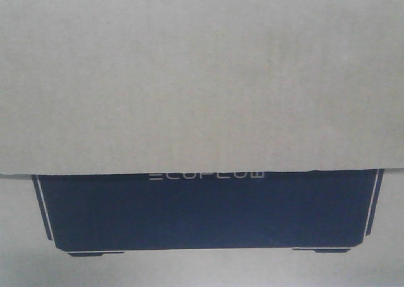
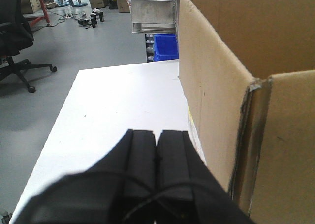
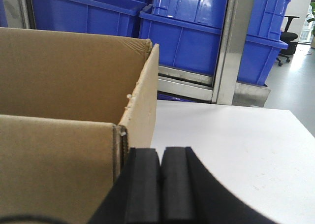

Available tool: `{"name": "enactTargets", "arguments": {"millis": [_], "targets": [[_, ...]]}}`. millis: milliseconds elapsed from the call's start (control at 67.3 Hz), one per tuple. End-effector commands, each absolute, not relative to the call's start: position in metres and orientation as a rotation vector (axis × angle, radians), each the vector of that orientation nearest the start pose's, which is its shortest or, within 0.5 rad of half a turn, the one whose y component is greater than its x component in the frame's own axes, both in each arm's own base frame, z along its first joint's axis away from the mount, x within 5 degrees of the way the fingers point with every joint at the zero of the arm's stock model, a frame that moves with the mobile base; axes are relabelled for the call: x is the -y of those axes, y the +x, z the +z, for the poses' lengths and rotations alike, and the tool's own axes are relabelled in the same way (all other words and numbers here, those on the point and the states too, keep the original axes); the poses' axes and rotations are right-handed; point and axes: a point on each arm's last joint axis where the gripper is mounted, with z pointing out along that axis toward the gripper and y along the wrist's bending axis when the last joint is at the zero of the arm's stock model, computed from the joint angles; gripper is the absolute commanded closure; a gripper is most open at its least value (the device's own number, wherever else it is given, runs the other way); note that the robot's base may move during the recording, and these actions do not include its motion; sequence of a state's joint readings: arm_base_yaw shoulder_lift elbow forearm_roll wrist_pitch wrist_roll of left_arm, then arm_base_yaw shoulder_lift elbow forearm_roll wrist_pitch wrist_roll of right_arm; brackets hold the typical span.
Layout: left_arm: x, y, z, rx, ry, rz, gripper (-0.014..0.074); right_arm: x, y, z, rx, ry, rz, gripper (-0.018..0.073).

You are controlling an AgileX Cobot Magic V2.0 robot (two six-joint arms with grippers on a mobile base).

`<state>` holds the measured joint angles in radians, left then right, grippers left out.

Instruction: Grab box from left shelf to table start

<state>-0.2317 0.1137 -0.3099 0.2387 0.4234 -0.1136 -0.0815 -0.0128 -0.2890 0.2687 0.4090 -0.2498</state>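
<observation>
The brown cardboard box [image 1: 202, 79] fills the front view, its dark blue ECOFLOW panel [image 1: 208, 211] low in the frame under a flap. In the left wrist view the box [image 2: 216, 86] stands open-topped on the white table [image 2: 118, 115], right of my left gripper [image 2: 157, 133], which is shut and empty beside the box's left wall. In the right wrist view the box [image 3: 64, 76] is at the left of my right gripper [image 3: 161, 150], which is shut and empty next to the box's right corner. The steel shelf rail [image 2: 152, 15] shows beyond the table.
Blue plastic bins [image 3: 197, 22] and steel shelf posts [image 3: 229, 47] stand behind the table in the right wrist view. Office chairs [image 2: 15, 32] and clutter sit on the grey floor at the left. The table's left edge [image 2: 47, 145] is near my left gripper.
</observation>
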Motion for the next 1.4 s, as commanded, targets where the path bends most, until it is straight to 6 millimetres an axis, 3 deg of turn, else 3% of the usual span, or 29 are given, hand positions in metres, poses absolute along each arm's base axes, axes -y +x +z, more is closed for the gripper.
{"name": "enactTargets", "arguments": {"millis": [0,238,416,802,1381], "targets": [[0.004,0.048,0.290,-1.577,0.219,-0.020,0.0696,-0.005,0.031,0.289,-1.476,-0.006,-0.008,0.0501],[0.005,0.050,0.286,-1.587,0.214,-0.035,0.0696,-0.005,0.031,0.289,-1.476,-0.006,-0.008,0.0501],[0.010,0.051,0.273,-1.602,0.127,-0.197,0.0696,-0.005,0.031,0.289,-1.476,-0.006,-0.008,0.0501],[0.007,0.055,0.205,-1.479,0.000,-0.202,0.0696,-0.005,0.031,0.289,-1.476,-0.006,-0.008,0.0501],[0.004,0.055,0.204,-1.496,-0.029,-0.163,0.0696,-0.005,0.031,0.289,-1.476,-0.006,-0.008,0.0501]]}}
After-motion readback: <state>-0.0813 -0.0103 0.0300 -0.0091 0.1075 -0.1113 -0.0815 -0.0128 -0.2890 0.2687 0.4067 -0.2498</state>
